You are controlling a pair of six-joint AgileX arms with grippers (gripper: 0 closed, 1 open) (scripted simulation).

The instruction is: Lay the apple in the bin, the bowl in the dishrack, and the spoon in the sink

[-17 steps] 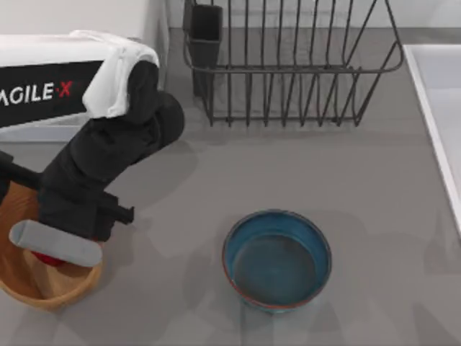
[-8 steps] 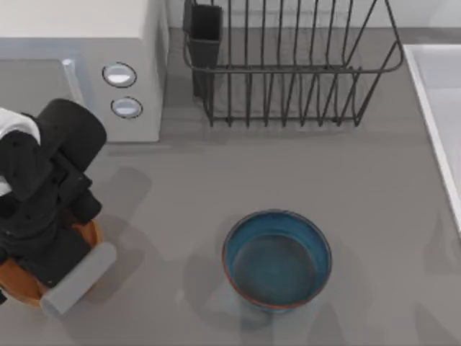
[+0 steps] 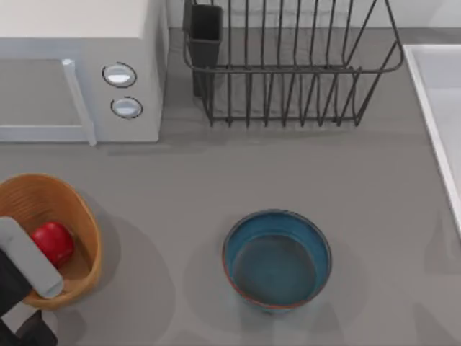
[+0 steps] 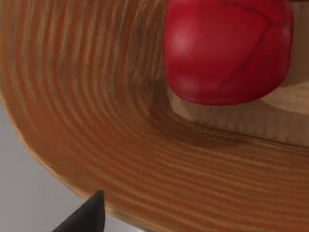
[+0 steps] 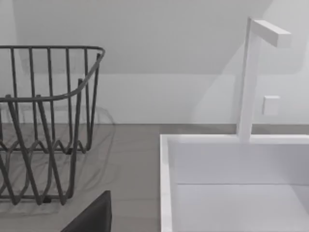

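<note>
Apple (image 3: 52, 243) lies in the bin (image 3: 85, 223), while the rigid, slick, breakable bowl (image 3: 276, 259) wants a rim grip; neither claw's state can be told.

Top view looks down at a slant on the table (image 3: 180, 180). Left wrist view sits very close inside the bin (image 4: 96, 121), shared with top. Right wrist view faces level toward dishrack (image 5: 43, 125) and sink (image 5: 166, 183)

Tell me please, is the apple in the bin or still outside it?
In. The apple rests inside the bin in the top view, and the left wrist view shows it against the ribbed inner wall.
</note>
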